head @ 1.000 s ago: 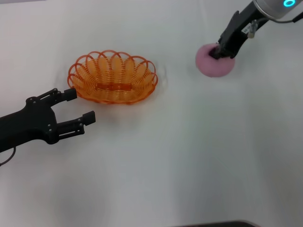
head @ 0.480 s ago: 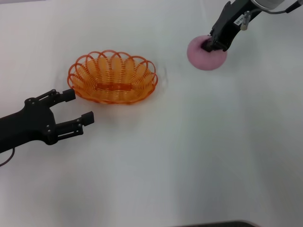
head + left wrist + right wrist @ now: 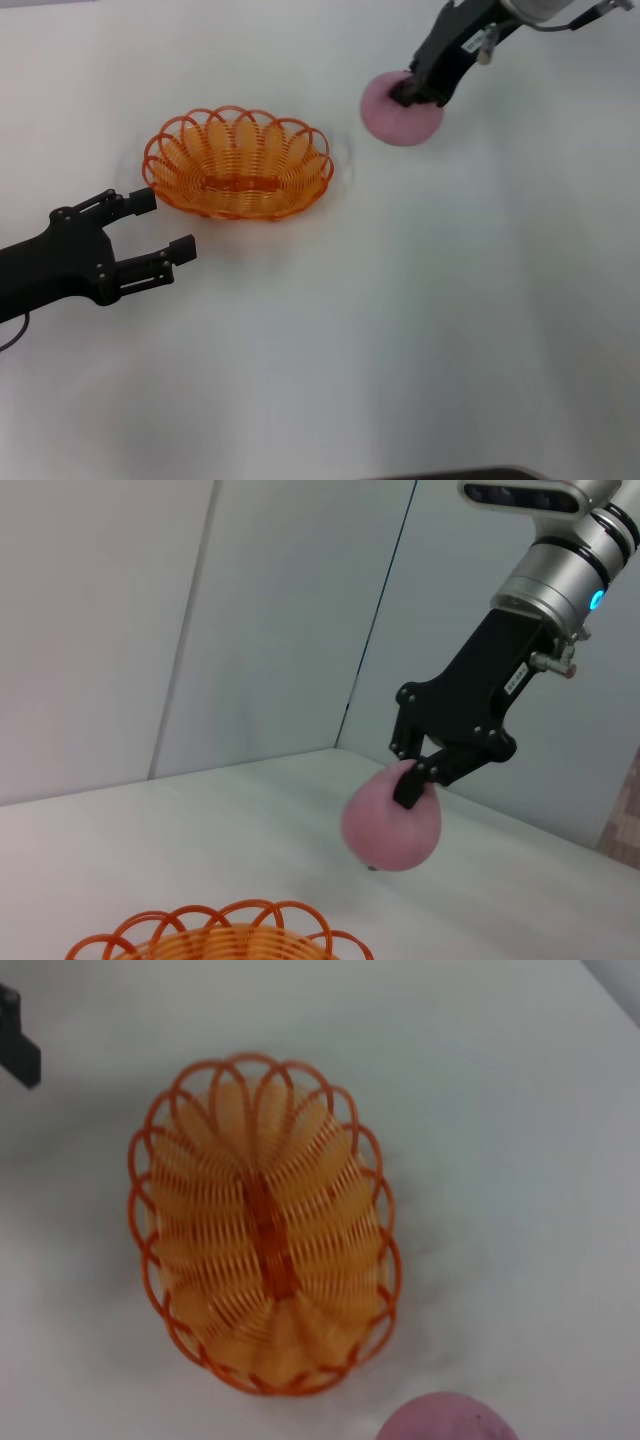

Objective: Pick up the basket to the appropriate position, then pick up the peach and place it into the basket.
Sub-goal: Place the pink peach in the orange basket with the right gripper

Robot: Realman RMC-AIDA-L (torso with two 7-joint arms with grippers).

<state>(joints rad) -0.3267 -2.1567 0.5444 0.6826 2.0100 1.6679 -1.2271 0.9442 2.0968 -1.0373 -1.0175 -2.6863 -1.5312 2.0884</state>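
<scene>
The orange wire basket (image 3: 238, 163) sits on the white table, left of centre; it fills the right wrist view (image 3: 262, 1275) and its rim shows in the left wrist view (image 3: 215, 938). My right gripper (image 3: 410, 92) is shut on the pink peach (image 3: 398, 118) and holds it in the air, right of the basket. The left wrist view shows that gripper (image 3: 412, 783) clamped on the peach (image 3: 392, 825) above the table. The peach's edge shows in the right wrist view (image 3: 447, 1420). My left gripper (image 3: 165, 226) is open and empty, just front-left of the basket.
The white table (image 3: 400, 320) spreads around the basket. Grey wall panels (image 3: 200, 620) stand behind the table in the left wrist view. A dark edge (image 3: 450, 474) shows at the table's front.
My right gripper has lifted the peach and carried it left toward the basket. The left arm and the basket have barely moved.
</scene>
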